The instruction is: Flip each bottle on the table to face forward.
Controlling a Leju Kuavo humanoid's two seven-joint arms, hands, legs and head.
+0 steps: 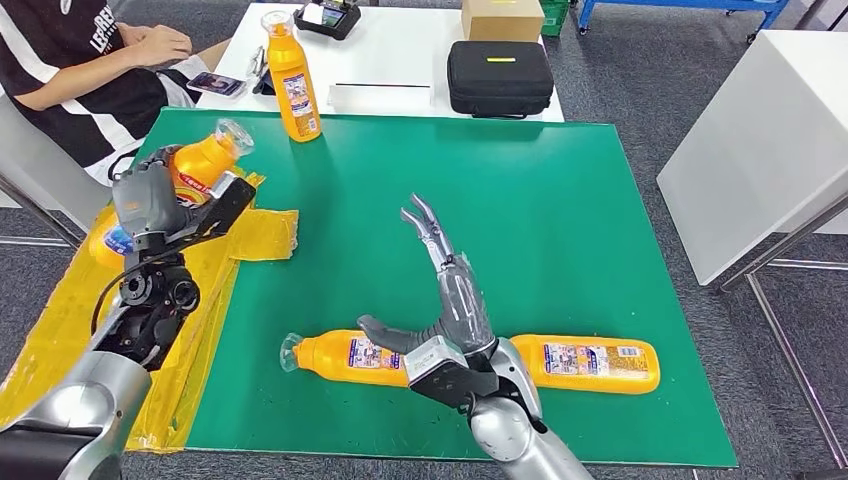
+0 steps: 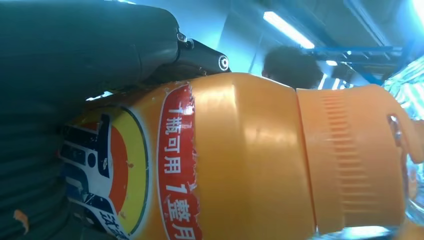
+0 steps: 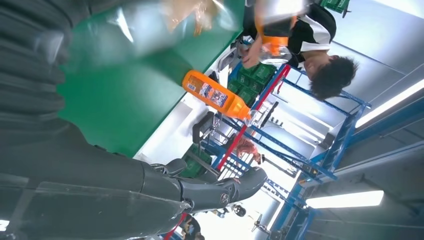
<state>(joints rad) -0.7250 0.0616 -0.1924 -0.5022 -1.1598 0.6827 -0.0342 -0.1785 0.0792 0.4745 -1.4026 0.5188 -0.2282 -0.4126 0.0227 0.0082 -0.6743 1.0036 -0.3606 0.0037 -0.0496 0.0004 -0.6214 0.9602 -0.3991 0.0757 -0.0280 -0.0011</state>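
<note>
Head view, left to right. At the left edge a yellow plastic sheet drapes over the table's left side and onto the green mat. Above it the left hand grips an orange bottle, held off the table and tilted, its clear cap pointing up and to the right; the left wrist view shows the bottle's orange body and red-edged label pressed against the hand. Behind, a seated person in a dark and white shirt rests an arm at the white table. An upright orange bottle stands at the far edge of the mat, near the white table. Near the front edge a bottle lying on its side points its cap left. The right hand hovers over the mat just beside this bottle, fingers spread and extended forward, holding nothing. Right of the hand, a second lying bottle shows its label upward. On the white table sit a black case and a cardboard box.
</note>
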